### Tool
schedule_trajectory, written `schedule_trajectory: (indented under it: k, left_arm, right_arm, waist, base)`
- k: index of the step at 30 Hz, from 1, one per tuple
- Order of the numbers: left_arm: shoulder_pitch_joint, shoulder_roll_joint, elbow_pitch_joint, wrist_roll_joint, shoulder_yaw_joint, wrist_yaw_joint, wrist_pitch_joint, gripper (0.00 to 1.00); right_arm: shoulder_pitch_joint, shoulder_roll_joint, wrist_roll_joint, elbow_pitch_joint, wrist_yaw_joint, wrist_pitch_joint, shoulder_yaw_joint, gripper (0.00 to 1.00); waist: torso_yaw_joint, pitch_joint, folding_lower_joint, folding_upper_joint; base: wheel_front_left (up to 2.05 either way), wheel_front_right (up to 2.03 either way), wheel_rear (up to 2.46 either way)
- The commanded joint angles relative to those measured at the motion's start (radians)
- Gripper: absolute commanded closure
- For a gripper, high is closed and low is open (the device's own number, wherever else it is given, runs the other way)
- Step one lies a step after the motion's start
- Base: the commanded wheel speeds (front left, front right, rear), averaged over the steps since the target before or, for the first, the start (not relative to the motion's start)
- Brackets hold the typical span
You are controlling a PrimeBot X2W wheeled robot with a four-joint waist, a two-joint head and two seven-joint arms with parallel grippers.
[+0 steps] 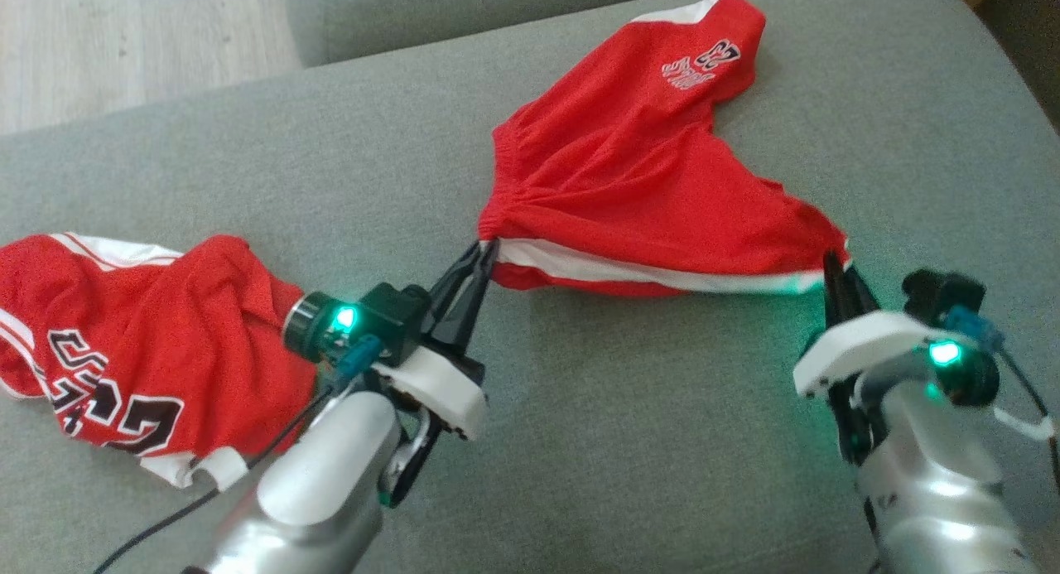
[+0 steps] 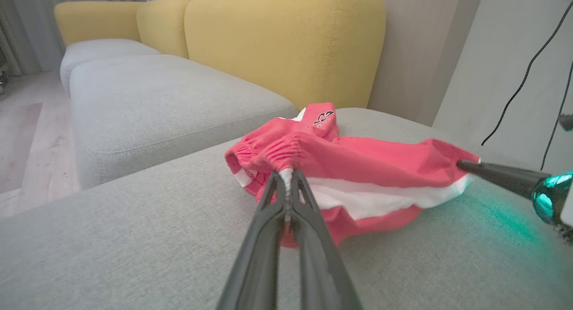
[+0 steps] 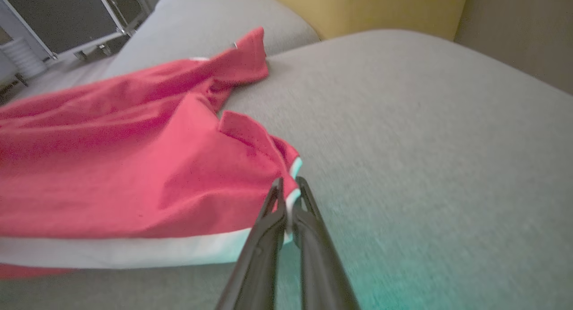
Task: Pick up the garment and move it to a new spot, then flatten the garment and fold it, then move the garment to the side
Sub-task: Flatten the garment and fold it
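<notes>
1. Here, the red shorts (image 1: 629, 193) lie on the grey seat cushion (image 1: 248, 185), towards its far right in the head view. Their near edge, with its white stripe, is drawn out between the two grippers.
2. The cloth looks thin, light and limp. I judge it will sag and crease wherever it is unsupported, and it should slide easily over the cushion's weave. It is not fragile, but a pinch on a single layer could slip free.
3. The best holds seem to be the thicker parts: the gathered elastic waistband and the stitched white hem. Two holds set well apart keep the edge taut for flattening.
4. The left gripper (image 1: 480, 255) has its fingers closed tight on the bunched waistband end, as the left wrist view shows plainly.
5. The right gripper (image 1: 832, 263) has its fingers pressed together on the white-trimmed corner at the other end of that edge.
6. By count: one pair of shorts, two grippers, both gripping it.
7. One other garment, a crumpled red jersey (image 1: 149, 342) with black numerals, lies on the same cushion beside the left arm, well apart from the shorts.
8. In the left wrist view I count three grey cushions in a row and three yellow back pads (image 2: 286, 41) behind them.
</notes>
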Motion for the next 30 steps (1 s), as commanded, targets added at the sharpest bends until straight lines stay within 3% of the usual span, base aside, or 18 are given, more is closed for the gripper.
schedule_trajectory:
  k: [1, 7, 17, 23, 30]
  left_arm:
    - [-0.024, 0.030, -0.026, -0.005, 0.041, 0.011, -0.009, 1.00]
    - [-0.081, 0.090, -0.045, 0.000, 0.064, 0.008, 0.012, 1.00]
    - [-0.307, 0.177, -0.082, -0.004, 0.135, -0.020, 0.086, 1.00]
    - [-0.374, 0.213, -0.125, -0.006, 0.174, -0.002, 0.094, 1.00]
    - [-0.320, 0.231, -0.215, -0.022, 0.180, 0.026, 0.107, 1.00]
  right_arm:
    - [-0.039, 0.006, 0.018, -0.049, -0.001, -0.016, 0.034, 1.00]
    - [-0.083, 0.006, 0.112, -0.255, -0.001, -0.003, 0.077, 1.00]
    - [-0.220, 0.006, 0.166, -0.591, -0.001, 0.118, 0.102, 1.00]
    - [-0.254, 0.006, 0.068, -0.679, -0.001, 0.186, 0.060, 1.00]
    - [-0.162, 0.006, -0.004, -0.729, -0.001, 0.303, -0.007, 1.00]
  waist:
    - [0.001, -0.009, 0.0000, 0.0000]
    - [0.010, -0.050, 0.0000, 0.0000]
    - [0.025, -0.151, 0.0000, 0.0000]
    - [0.040, -0.184, 0.0000, 0.0000]
    - [0.062, -0.196, 0.0000, 0.0000]
  base:
    - [0.00, 0.00, 0.00]
    - [0.00, 0.00, 0.00]
    - [0.00, 0.00, 0.00]
    - [0.00, 0.00, 0.00]
    - [0.00, 0.00, 0.00]
